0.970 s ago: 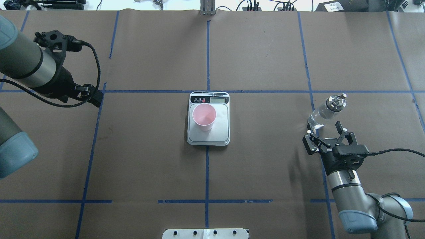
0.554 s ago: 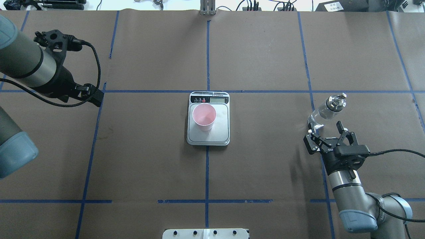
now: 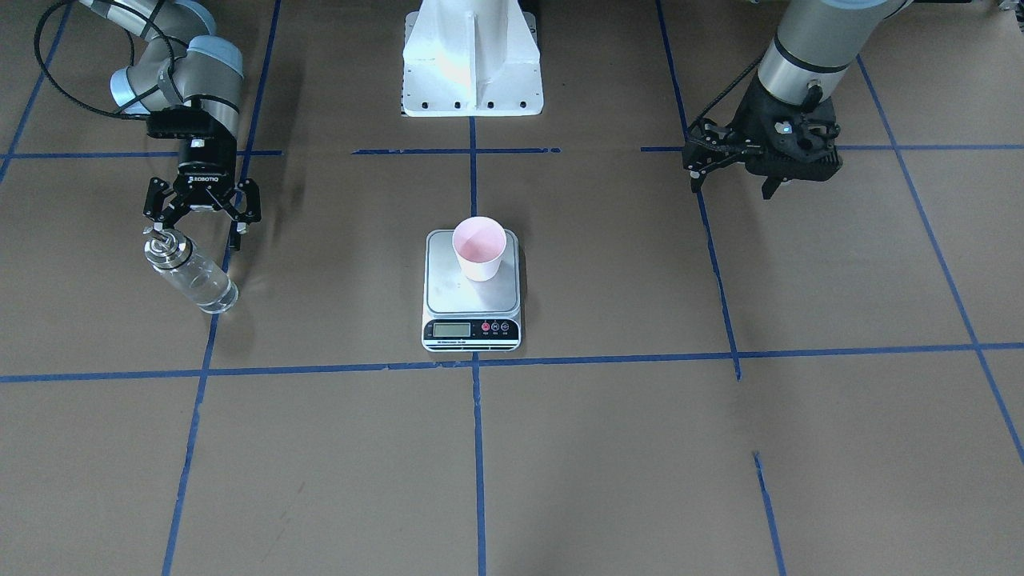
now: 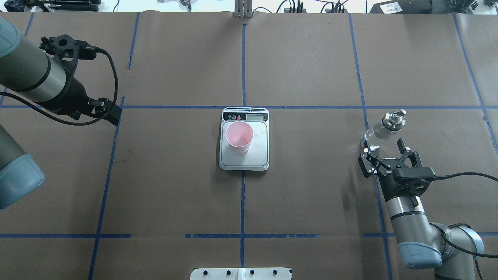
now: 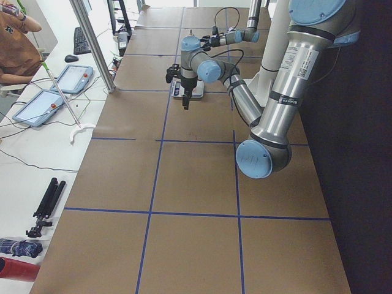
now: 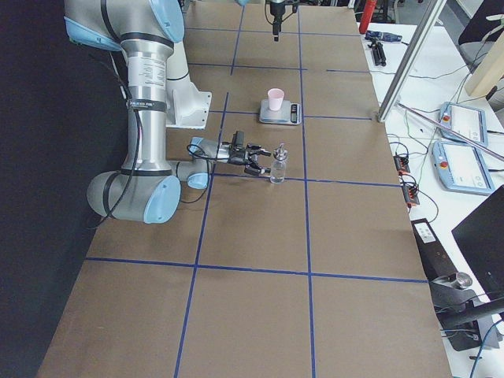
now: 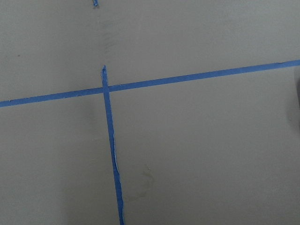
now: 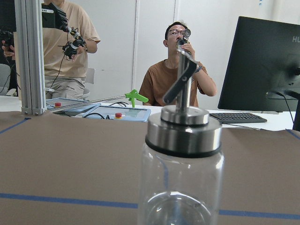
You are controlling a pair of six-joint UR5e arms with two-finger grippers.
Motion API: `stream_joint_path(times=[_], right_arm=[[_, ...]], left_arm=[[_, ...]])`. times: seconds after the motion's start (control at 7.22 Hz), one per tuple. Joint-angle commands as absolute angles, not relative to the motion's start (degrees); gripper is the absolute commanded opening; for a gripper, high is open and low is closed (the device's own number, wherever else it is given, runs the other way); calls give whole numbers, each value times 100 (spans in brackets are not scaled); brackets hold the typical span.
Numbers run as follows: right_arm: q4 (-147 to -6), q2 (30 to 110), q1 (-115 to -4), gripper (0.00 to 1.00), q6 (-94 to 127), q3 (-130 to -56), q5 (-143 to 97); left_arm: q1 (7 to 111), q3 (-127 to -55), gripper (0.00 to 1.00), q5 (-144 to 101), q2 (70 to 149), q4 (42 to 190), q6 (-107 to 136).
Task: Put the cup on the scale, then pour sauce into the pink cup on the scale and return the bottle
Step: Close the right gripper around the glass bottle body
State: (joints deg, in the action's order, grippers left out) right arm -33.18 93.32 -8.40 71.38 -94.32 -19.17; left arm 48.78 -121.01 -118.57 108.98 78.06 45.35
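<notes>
Front-facing, scale: the scale (image 3: 448, 292) lies at the middle of the brown surface (image 3: 640, 448), its display strip turned away from the robot.
Front-facing, cup: the cup (image 3: 478, 248) stands upright on the scale's platform, at its middle.
Front-facing, bottle: the bottle (image 3: 192, 276) stands on the surface, well apart from the scale, on the robot's right.
Front-facing, right end effector: the right end effector (image 3: 198, 232) has its fingers spread wide and grips nothing. It sits just beside the bottle on the robot's side.
Front-facing, left end effector: the left end effector (image 3: 773, 190) is open, fingers spread apart and empty, well apart from the scale.
Overhead: the cup's pink inside faces up. The right fingers gape toward the bottle, and whether one touches the glass cannot be told.
Right side view: the bottle is upright, and the near arm reaches low and level toward it.
Left wrist: only bare surface crossed by blue tape lines (image 7: 111, 150).
Right wrist: the bottle fills the centre, clear glass under a silver cap and spout. No fingers show. Behind it sit a person (image 8: 176, 79) and a monitor (image 8: 267, 70).
</notes>
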Motion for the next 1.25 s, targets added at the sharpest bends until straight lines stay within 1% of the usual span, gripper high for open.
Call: stream_joint_path(times=[0.0,1.11], right_arm=[[-3322,9325,-923,100,7093,-9387,-1942],[-3331,9159,-1186,100,6996,-9325,-2153]], left_arm=[[4878,-12111,100,-11856,10890,7805,4535],[4878,-12120,100,-11856,10890,7805,4535]])
